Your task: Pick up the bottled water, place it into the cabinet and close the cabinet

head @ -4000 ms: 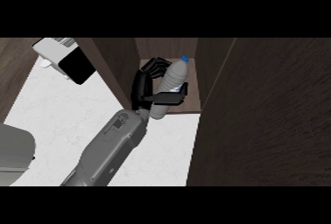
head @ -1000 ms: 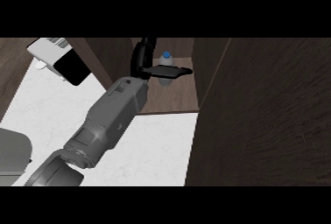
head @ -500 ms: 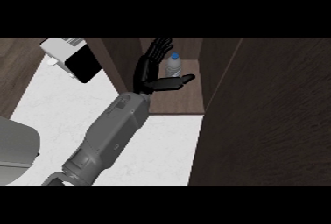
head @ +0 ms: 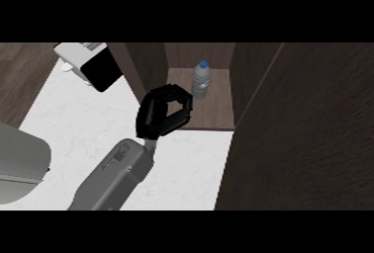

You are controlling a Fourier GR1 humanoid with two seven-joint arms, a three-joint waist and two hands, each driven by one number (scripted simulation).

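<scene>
The bottled water (head: 200, 79) is seen upright inside the cabinet (head: 148, 64), blue cap up, set towards the back of the wooden shelf (head: 213, 119). It is touched by nothing. The cabinet is open, with the compartment plainly exposed from above.

The left hand (head: 153, 121) is found at the front of that shelf, nearer the viewer than the bottle and to its left, clearly apart from it. The fingers are curled in towards the thumb so that a closed ring is formed, and nothing is held within it; only the shelf's wood is seen through the gap. The hand is carried on a grey forearm (head: 116, 173) that comes up slantwise from the lower edge, over the white tabletop (head: 73, 123).

To the right, much of the view is filled by a broad dark wooden panel (head: 306, 123); whether it is the cabinet's door cannot be told. At the upper left, a white appliance (head: 76, 51) with a black face (head: 102, 71) is seen on the tabletop, just beside the cabinet's left wall. A grey object (head: 18, 163) is cut off by the left edge and cannot be identified. The right hand is not shown.
</scene>
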